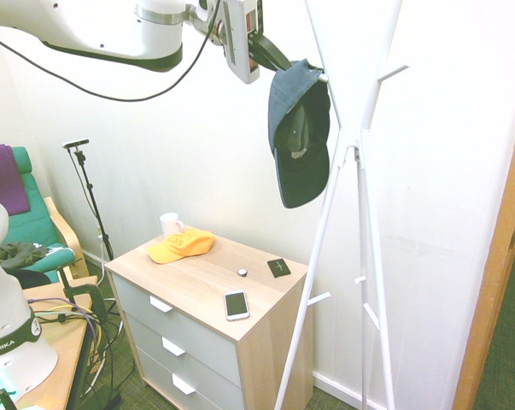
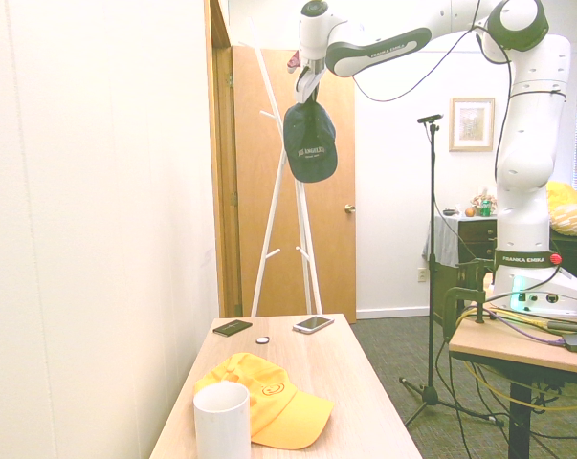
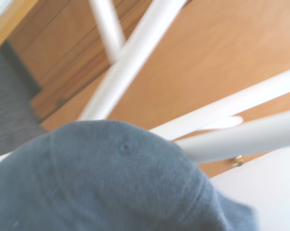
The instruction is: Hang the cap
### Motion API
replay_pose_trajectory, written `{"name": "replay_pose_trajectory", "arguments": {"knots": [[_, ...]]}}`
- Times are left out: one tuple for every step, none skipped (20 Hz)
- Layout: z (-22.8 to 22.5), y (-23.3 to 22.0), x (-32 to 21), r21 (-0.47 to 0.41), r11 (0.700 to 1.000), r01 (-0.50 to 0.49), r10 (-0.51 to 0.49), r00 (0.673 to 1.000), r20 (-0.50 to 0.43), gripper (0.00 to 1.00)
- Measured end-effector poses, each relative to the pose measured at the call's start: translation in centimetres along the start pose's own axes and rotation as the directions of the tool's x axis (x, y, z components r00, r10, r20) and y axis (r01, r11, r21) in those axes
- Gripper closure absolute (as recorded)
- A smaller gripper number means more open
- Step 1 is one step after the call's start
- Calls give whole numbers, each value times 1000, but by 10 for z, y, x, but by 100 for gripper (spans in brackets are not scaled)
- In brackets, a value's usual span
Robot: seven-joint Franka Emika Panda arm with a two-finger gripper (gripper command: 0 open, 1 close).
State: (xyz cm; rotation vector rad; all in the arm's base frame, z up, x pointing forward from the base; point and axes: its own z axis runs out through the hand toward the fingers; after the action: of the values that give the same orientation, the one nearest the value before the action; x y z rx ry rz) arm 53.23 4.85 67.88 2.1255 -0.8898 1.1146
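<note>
The cap (image 1: 300,141), dark slate with a curved brim, hangs high up against the white coat rack (image 1: 360,171). Its top sits by a short upper peg (image 1: 324,77); whether it rests on the peg I cannot tell. My gripper (image 1: 274,56) is shut on the cap's upper edge, coming in from the left. From the other side, the cap (image 2: 310,142) dangles under the gripper (image 2: 307,86), light lettering facing out, in front of the rack (image 2: 280,182). Up close, the cap's crown (image 3: 106,183) fills the lower picture with rack poles (image 3: 135,53) behind.
Below stands a wooden chest of drawers (image 1: 197,286) bearing an orange-yellow cap (image 1: 182,244), a white mug (image 1: 169,225), a phone (image 1: 236,304), a black card (image 1: 278,267) and a small round thing (image 1: 242,272). A wooden door (image 2: 326,239) is behind the rack, a green chair (image 1: 31,226) left.
</note>
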Motion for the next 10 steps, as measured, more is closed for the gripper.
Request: {"name": "replay_pose_trajectory", "arguments": {"knots": [[1, -1, -5, 5, 1000, 1, -1, 1000, 8, 0], [4, -1, -10, 4, 1000, 1, -1, 1000, 12, 0], [6, 0, -14, 2, 1000, 0, 0, 1000, 15, 0], [9, 2, -17, 0, 1000, -2, 2, 1000, 17, 0], [11, 4, -19, -1, 1000, -4, 4, 1000, 19, 0], [13, 5, -21, -4, 1000, -6, 6, 1000, 21, 0], [15, 7, -23, -6, 1000, -8, 8, 1000, 23, 0], [16, 8, -24, -8, 1000, -9, 10, 1000, 24, 0], [17, 9, -25, -9, 1000, -11, 11, 1000, 24, 0], [18, 10, -26, -10, 1000, -13, 13, 1000, 24, 0]]}}
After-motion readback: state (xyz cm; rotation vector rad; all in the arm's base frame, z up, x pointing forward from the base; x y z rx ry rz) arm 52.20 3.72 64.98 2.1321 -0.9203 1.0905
